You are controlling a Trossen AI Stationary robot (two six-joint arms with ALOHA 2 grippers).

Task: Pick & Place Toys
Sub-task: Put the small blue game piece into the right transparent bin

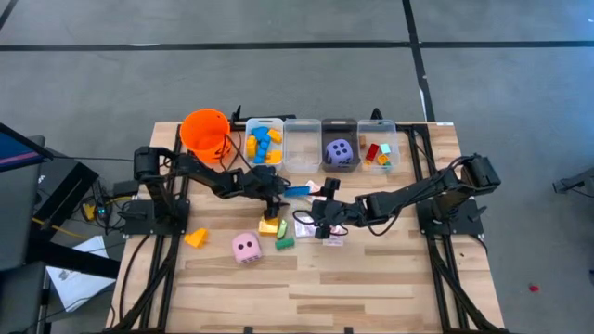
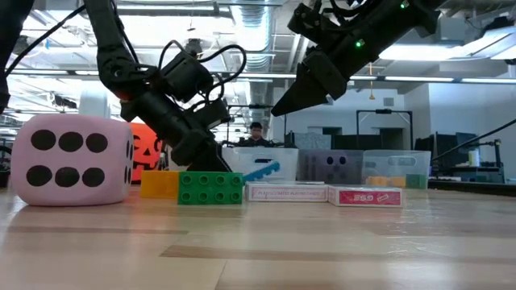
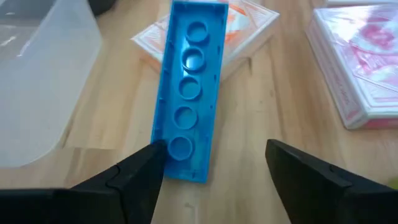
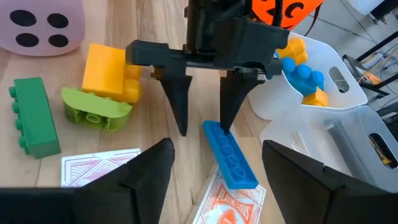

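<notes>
A long blue brick (image 3: 189, 87) lies hollow side up. Its far end rests on an orange-and-white card box (image 3: 249, 28) and its near end on the table. It also shows in the right wrist view (image 4: 231, 155). My left gripper (image 3: 211, 152) is open, its fingers pointing down on either side of the brick's near end. It also shows in the high view (image 1: 275, 199). My right gripper (image 4: 217, 149) is open and empty, just right of the brick and above the cards (image 1: 306, 225). A yellow brick (image 4: 109, 71), a light green block (image 4: 96, 112) and a green brick (image 4: 34, 118) lie nearby. My left gripper has one fingertip (image 3: 152, 155) right at the long side of the blue brick, at its near end (image 3: 180, 158). I cannot tell whether it touches. The other finger stands clear. The fingers come from above, across the brick.
A row of clear bins (image 1: 302, 144) stands at the far edge. One holds blue and yellow blocks (image 1: 263, 141), one a purple die (image 1: 340, 152), one red and orange blocks (image 1: 378, 153). An orange bucket (image 1: 206, 130) stands left of them. A pink die (image 1: 246, 247) and an orange block (image 1: 196, 238) lie nearer.
</notes>
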